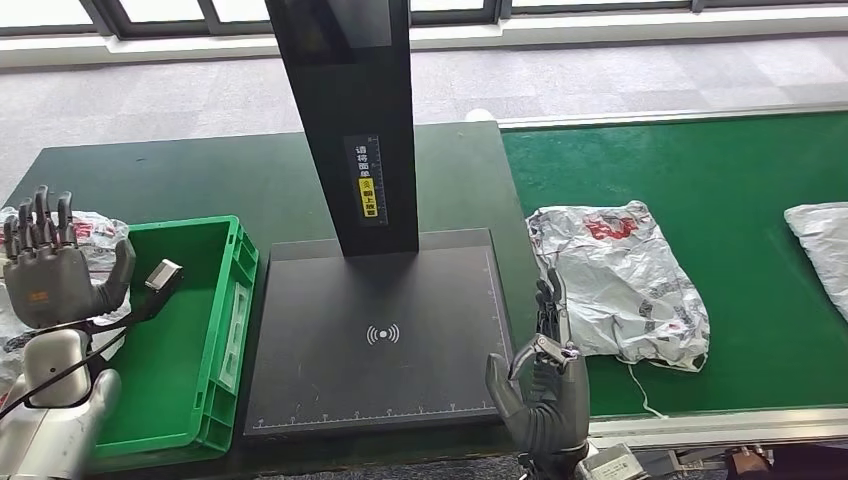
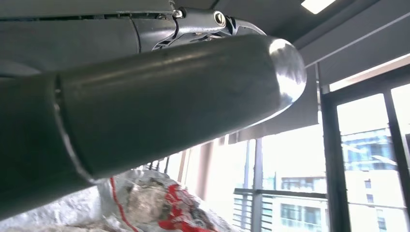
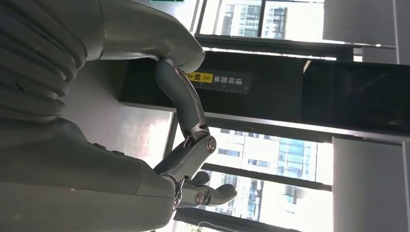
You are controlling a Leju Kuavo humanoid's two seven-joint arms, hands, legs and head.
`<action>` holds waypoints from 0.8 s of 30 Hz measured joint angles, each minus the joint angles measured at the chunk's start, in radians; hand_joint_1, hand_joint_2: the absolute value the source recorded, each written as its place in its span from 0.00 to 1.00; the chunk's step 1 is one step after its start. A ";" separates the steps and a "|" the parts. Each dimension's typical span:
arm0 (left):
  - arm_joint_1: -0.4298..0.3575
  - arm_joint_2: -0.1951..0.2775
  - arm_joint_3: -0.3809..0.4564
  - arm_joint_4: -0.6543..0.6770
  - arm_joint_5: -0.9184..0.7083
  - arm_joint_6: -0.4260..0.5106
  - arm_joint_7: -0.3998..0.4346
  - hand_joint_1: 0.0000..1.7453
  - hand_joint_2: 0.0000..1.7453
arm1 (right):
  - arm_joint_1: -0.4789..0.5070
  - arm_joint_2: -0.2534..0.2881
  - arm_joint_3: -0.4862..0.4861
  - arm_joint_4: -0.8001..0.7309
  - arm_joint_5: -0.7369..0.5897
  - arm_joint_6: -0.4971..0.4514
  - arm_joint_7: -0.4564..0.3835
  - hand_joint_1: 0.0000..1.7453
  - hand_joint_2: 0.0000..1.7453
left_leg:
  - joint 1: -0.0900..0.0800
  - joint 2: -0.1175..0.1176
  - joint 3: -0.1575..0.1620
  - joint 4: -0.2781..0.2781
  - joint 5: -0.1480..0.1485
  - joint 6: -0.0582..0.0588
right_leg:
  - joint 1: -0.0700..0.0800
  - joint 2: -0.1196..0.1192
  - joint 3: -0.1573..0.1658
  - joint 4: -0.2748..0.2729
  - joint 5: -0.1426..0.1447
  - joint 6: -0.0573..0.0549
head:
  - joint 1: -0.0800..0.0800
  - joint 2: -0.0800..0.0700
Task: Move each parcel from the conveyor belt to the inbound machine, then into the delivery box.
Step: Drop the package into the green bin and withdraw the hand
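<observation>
Right hand [image 1: 545, 385] upright at the near edge of the dark table, fingers spread and pointing away, holding nothing; it stands at the seam between the scanner base and the belt, just beside the near-left corner of the closest parcel. Left hand [image 1: 52, 270] raised at the table's left edge, palm forward, fingers apart and straight, also holding nothing.

Closest parcel [image 1: 618, 280]: a flat, crumpled silver-grey plastic mailer with red print, roughly rectangular, lying on the green conveyor belt [image 1: 730, 170] near its left end. Second parcel [image 1: 822, 245], white and wrinkled, lies at the belt's right edge, partly cut off. Third crinkled bag [image 1: 92, 235] with red markings sits behind the left hand, at the table's left edge.

Inbound machine [image 1: 375, 330]: matte black square plate with a white wireless symbol and ruled edges, and a tall glossy black column carrying a yellow label. Delivery box [image 1: 185, 330], rigid green plastic with ribbed walls, sits touching the plate's left side.
</observation>
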 joint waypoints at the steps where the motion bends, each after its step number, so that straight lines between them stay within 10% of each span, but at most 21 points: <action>1: -0.004 -0.023 0.011 -0.010 0.022 0.002 -0.050 0.00 0.00 | 0.004 0.000 0.000 -0.004 0.002 0.000 0.000 0.00 1.00 | 0.000 0.000 0.000 0.000 0.000 0.000 | 0.000 0.000 0.000 0.000 0.000 0.000 | 0.000 0.000; 4: -0.006 -0.106 0.060 -0.097 0.160 0.008 -0.242 0.00 0.00 | 0.012 0.004 0.000 -0.011 0.008 0.000 0.000 0.00 1.00 | 0.000 0.002 0.000 0.000 0.000 0.000 | 0.000 0.002 -0.001 0.000 0.001 0.001 | 0.000 0.000; 10: -0.012 -0.339 0.319 -0.316 0.439 0.014 -0.914 0.00 0.00 | 0.016 0.013 0.000 -0.013 0.012 -0.011 0.000 0.00 1.00 | -0.001 0.003 0.000 0.000 -0.001 0.001 | -0.002 0.003 -0.001 0.000 0.001 0.002 | 0.000 0.000; 17: 0.089 -0.509 0.336 -0.533 0.896 0.013 -1.060 0.00 0.00 | 0.021 0.015 -0.015 -0.012 0.040 -0.059 0.000 0.00 1.00 | -0.001 0.003 -0.001 0.000 -0.001 0.001 | -0.002 0.003 -0.001 0.000 0.000 0.002 | 0.000 0.000; 24: 0.162 -0.555 0.199 -0.612 1.121 -0.075 -1.055 0.00 0.00 | 0.007 0.029 -0.094 0.009 0.198 -0.121 0.086 0.00 1.00 | -0.002 0.001 0.000 0.000 -0.001 0.002 | -0.002 0.000 0.000 -0.001 0.000 0.003 | 0.000 0.000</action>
